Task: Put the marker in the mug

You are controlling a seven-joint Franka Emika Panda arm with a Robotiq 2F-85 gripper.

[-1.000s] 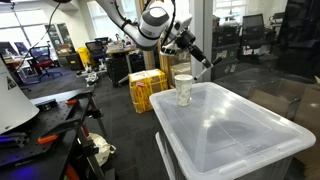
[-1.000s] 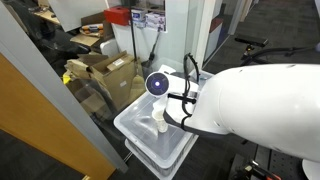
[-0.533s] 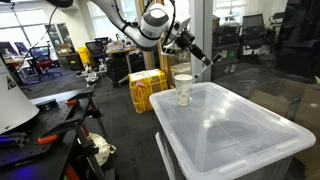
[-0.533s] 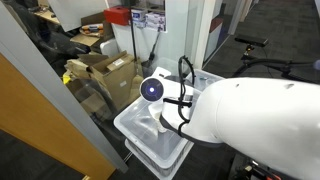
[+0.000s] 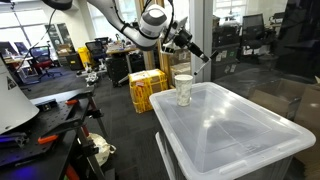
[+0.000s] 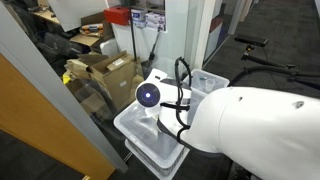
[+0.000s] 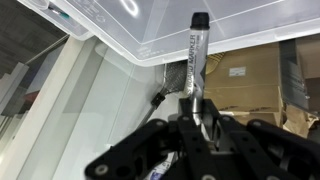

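Observation:
The mug is a small whitish cup standing at the far corner of a clear plastic bin lid. My gripper hangs above and a little behind the mug, shut on the marker, a thin black stick pointing down to the right. In the wrist view the marker sticks out from between the shut jaws, its tip toward the bin's edge. The mug does not show in the wrist view. In an exterior view the arm's white body hides the mug and the gripper.
A yellow crate stands on the floor behind the bin. Cardboard boxes sit beside a glass partition. A workbench with tools and office chairs stand further off.
The gripper with the marker has shifted slightly up and back from the mug. In an exterior view the arm's body has swung lower in the picture.

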